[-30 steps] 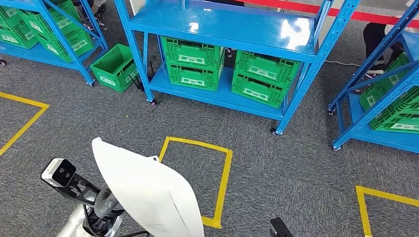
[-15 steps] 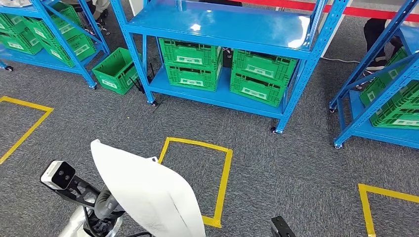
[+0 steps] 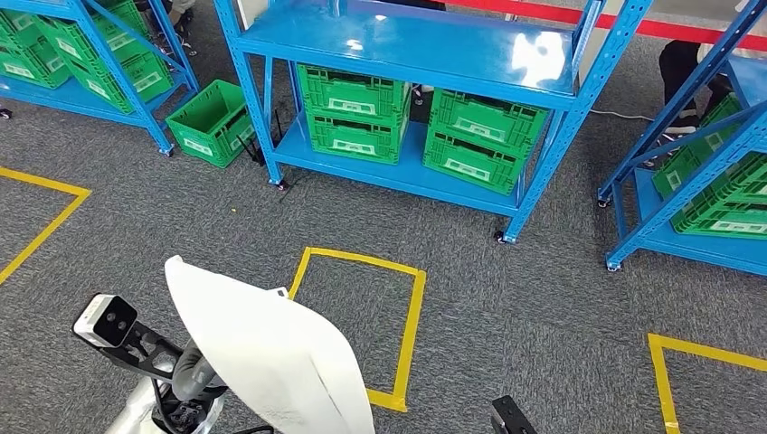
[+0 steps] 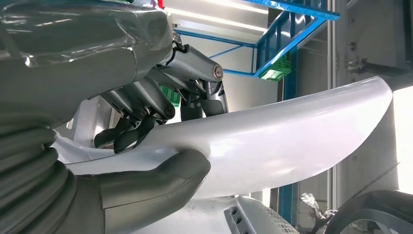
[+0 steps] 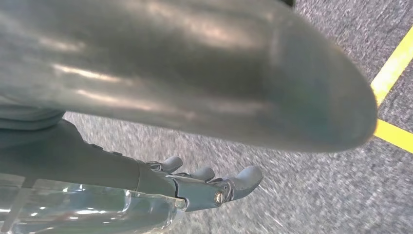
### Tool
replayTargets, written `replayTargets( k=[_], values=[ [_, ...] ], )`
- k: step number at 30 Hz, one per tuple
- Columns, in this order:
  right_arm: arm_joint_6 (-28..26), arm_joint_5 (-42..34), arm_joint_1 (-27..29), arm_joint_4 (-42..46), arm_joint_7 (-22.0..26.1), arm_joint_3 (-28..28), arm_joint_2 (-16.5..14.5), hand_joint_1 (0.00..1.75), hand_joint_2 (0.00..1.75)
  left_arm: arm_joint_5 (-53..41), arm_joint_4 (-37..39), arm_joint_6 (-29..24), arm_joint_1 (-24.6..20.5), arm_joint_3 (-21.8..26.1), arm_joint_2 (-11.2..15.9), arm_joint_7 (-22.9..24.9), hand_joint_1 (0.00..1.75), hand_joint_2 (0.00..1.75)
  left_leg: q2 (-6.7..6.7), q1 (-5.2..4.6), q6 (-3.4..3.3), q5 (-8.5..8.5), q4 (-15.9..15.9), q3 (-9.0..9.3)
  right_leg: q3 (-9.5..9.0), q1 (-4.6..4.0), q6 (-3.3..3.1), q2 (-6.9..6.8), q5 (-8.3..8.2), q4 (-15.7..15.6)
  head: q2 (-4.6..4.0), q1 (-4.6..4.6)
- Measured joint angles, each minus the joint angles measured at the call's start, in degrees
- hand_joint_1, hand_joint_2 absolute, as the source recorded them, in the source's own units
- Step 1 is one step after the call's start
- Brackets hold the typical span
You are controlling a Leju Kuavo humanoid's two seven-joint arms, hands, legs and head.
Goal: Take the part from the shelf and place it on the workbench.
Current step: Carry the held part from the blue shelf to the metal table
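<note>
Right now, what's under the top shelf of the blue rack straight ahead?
Under the top shelf of the blue rack, four green crates sit on the lower shelf in two stacks of two. Their contents are hidden.

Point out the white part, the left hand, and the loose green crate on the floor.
white part (image 3: 271, 348), head view, middle of its broad face
left hand (image 4: 146, 131), left wrist view, fingers on the part
green crate (image 3: 212, 124), head view, near rim
</note>
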State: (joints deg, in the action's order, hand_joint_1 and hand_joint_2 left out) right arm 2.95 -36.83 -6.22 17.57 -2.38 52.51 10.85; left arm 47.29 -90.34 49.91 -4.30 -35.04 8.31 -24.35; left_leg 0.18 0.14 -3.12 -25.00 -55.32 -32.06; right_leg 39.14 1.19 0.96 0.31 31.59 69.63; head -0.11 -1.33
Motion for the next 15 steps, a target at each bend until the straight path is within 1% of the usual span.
replayTargets(
  k=[1,2,3,4,5,6,7,8,9,10,11,12,13,15],
  values=[
    [0.0,0.0,0.1,0.0,0.0,-0.1,0.0,0.00,0.00,0.0,0.0,0.0,0.0,0.0,0.0,0.0,1.75,1.75,0.05,-0.15,-0.06,0.05,-0.1,-0.15,1.32,0.00,0.04,0.00,0.99,3.0,0.00,0.01],
    [0.0,0.0,0.3,-0.1,0.0,-0.1,0.0,0.00,0.00,0.0,0.0,0.0,0.0,0.0,0.0,0.0,1.75,1.75,0.08,-0.26,-0.10,0.08,-0.1,-0.25,1.59,0.00,0.29,-0.01,1.10,4.0,0.00,0.00],
    [0.0,0.0,0.4,-0.1,0.0,-0.1,0.0,0.00,0.00,0.0,0.1,0.0,0.0,-0.1,0.0,0.0,1.75,1.75,0.09,-0.33,-0.09,0.08,-0.3,-0.31,0.59,0.01,0.71,-0.04,0.31,2.4,0.00,-0.01],
    [0.0,0.0,0.4,-0.1,0.0,-0.2,0.1,0.00,0.00,0.0,0.1,0.0,0.0,-0.1,-0.1,0.0,1.75,1.75,0.10,-0.36,-0.03,0.04,-0.5,-0.34,-1.53,0.01,1.14,-0.16,-1.13,-1.5,0.00,0.00],
    [0.0,0.0,0.4,-0.1,0.0,-0.3,0.1,0.00,0.00,0.0,0.1,0.1,0.0,-0.1,-0.1,0.0,1.75,1.75,0.12,-0.42,0.10,-0.05,-0.7,-0.41,-3.88,-0.02,1.34,-0.38,-2.46,-5.9,0.00,0.01],
    [0.0,0.0,0.3,-0.2,0.0,-0.4,0.1,0.00,0.00,0.0,0.1,0.1,0.0,-0.1,-0.1,0.0,1.75,1.75,0.14,-0.57,0.31,-0.19,-1.0,-0.53,-5.78,-0.07,1.28,-0.52,-3.58,-9.6,0.00,-0.01],
    [0.0,0.0,0.3,-0.2,0.0,-0.5,0.2,0.00,0.00,0.0,0.1,0.1,0.0,-0.1,-0.1,0.0,1.75,1.75,0.15,-0.71,0.55,-0.29,-1.3,-0.67,-6.92,-0.15,1.06,-0.64,-4.20,-12.0,0.00,-0.02],
    [0.0,0.0,0.3,-0.2,0.0,-0.6,0.2,0.00,0.00,-0.1,0.1,0.1,0.0,-0.1,-0.2,0.0,1.75,1.75,0.17,-0.81,0.80,-0.33,-1.5,-0.80,-7.21,-0.27,0.70,-0.65,-4.34,-12.7,0.00,-0.03],
    [0.0,0.0,0.3,-0.2,0.1,-0.6,0.2,0.00,0.00,-0.1,0.1,0.1,0.0,-0.2,-0.1,0.0,1.75,1.75,0.21,-0.84,1.03,-0.32,-1.5,-0.89,-7.18,-0.35,0.40,-0.53,-4.52,-12.7,0.00,-0.05],
    [0.0,0.0,0.4,-0.2,0.1,-0.6,0.1,0.00,0.00,-0.1,0.1,0.1,-0.1,-0.2,-0.1,0.0,1.75,1.75,0.24,-0.76,1.25,-0.35,-1.6,-1.00,-7.20,-0.22,0.16,-0.47,-4.65,-12.7,0.00,-0.03],
    [0.0,0.0,0.4,-0.2,0.1,-0.6,0.0,0.00,0.00,-0.1,0.1,0.1,-0.1,-0.2,-0.1,0.0,1.75,1.75,0.23,-0.66,1.54,-0.75,-2.1,-1.22,-7.25,-0.06,-0.12,-0.40,-4.82,-12.8,0.00,-0.06],
    [0.0,0.1,0.4,-0.2,0.1,-0.6,0.0,0.00,0.00,-0.1,0.1,0.1,-0.1,-0.2,-0.1,0.0,1.75,1.75,0.19,-0.53,1.88,-1.76,-3.5,-1.78,-7.31,0.12,-0.40,-0.34,-4.96,-12.9,0.00,-0.12],
    [-0.1,0.2,0.4,-0.2,0.1,-0.7,0.0,0.00,0.00,-0.1,0.1,0.2,-0.2,-0.2,-0.1,0.0,1.75,1.75,0.13,-0.36,2.28,-3.38,-6.0,-2.86,-7.33,0.30,-0.61,-0.30,-5.07,-12.9,0.00,-0.18],
    [-0.1,0.4,0.4,-0.2,0.0,-0.7,0.0,0.00,0.00,-0.1,0.1,0.2,-0.2,-0.2,-0.1,0.0,1.75,1.75,0.07,0.05,3.01,-7.29,-13.7,-6.18,-7.21,0.23,-0.78,-0.25,-5.12,-12.9,0.00,-0.28]
  ],
)
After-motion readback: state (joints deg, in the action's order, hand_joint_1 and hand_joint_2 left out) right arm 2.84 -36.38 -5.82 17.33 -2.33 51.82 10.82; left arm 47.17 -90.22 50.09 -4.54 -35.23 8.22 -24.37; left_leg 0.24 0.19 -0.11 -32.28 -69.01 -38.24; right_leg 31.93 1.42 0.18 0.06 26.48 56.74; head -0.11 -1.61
